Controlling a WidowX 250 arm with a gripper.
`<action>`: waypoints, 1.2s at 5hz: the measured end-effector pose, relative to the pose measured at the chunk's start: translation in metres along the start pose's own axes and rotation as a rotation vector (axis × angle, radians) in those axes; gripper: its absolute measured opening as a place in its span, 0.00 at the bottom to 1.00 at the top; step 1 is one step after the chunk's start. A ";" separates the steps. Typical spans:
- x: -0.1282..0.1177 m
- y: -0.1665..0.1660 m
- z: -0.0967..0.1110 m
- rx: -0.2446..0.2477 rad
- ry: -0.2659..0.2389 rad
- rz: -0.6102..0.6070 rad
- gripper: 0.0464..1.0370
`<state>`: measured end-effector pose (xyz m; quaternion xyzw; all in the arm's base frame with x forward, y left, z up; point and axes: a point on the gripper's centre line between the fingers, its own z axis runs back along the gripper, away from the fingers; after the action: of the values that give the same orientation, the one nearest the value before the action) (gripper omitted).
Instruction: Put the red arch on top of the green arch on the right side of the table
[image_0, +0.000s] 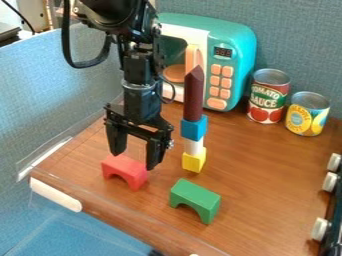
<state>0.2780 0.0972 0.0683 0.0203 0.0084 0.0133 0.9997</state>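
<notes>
Blue fabric panels (60, 90) rise behind and to the left of a brown wooden surface (267, 175). The black arm (139, 65) comes down from the top edge, beside a teal toy microwave (234, 37). Its claw (137, 150) hangs over the red arch, spread wide and holding nothing. Right of the claw stands a slim upright tower (194, 100), dark red point on top, then blue, white and yellow blocks. A red can (268, 97) and a shorter yellow can (308, 115) stand right of the microwave. The red arch (127, 167) sits toward the left; the green arch (195, 197) is apart from it, nearer the front and to its right.
</notes>
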 end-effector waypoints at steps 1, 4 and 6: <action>-0.002 -0.001 -0.008 -0.005 0.022 0.015 0.96; -0.039 0.028 -0.008 0.022 -0.002 0.761 0.96; -0.034 0.036 -0.008 -0.076 -0.089 1.232 0.96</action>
<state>0.2433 0.1326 0.0623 -0.0135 -0.0471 0.5874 0.8078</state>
